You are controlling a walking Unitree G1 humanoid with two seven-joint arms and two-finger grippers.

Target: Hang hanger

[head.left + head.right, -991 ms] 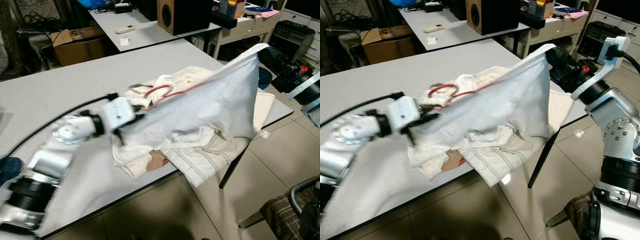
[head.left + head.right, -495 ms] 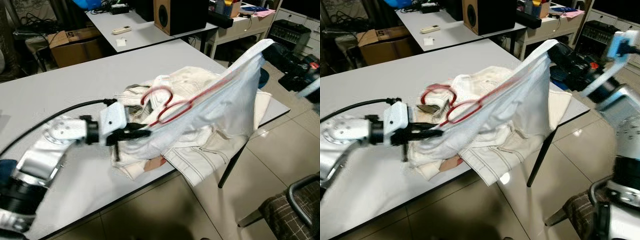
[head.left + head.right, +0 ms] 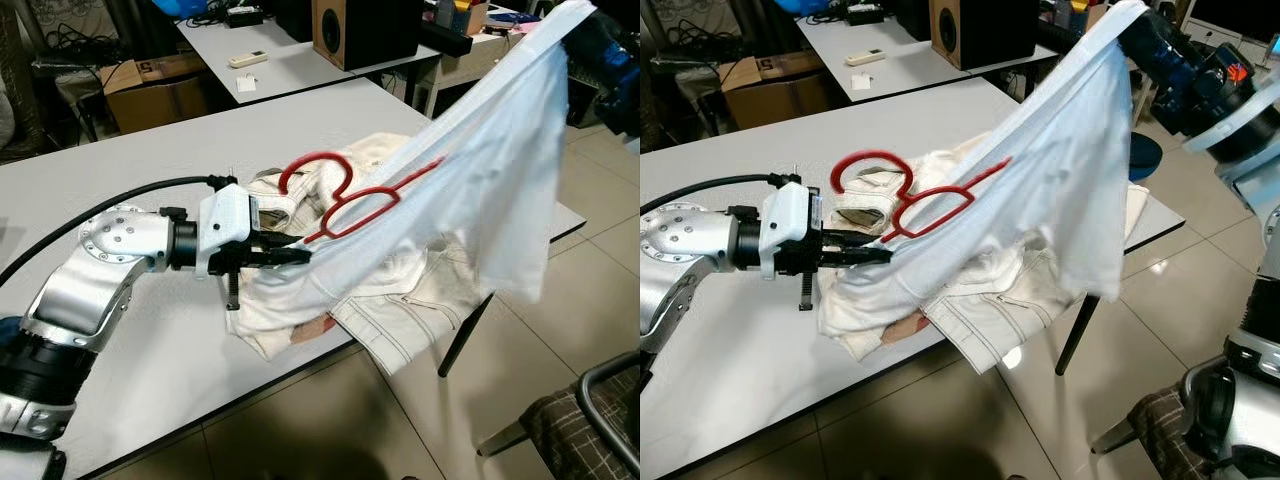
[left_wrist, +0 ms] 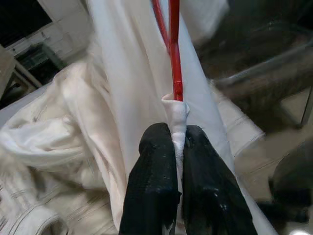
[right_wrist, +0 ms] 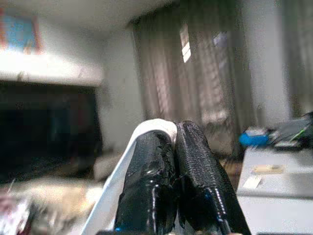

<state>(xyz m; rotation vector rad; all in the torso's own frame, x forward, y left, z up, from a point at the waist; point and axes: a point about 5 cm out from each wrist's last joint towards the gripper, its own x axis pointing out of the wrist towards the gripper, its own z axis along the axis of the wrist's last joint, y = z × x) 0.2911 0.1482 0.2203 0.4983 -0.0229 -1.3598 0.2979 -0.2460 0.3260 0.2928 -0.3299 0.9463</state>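
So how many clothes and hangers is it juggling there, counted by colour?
White garment, stretched between left gripper and right gripper: 1
Cream clothes heaped on the table: 1 pile, pieces cannot be told apart
Red hanger: 1
Total: 3

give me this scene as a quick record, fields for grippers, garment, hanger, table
left gripper: shut on one end of the white garment, low over the table
right gripper: shut on the other end, raised high
white garment: stretched between the grippers, sagging
red hanger: only one end inside the garment, hook sticking out
table: grey; pile of cream clothes under the garment, hanging over the near edge
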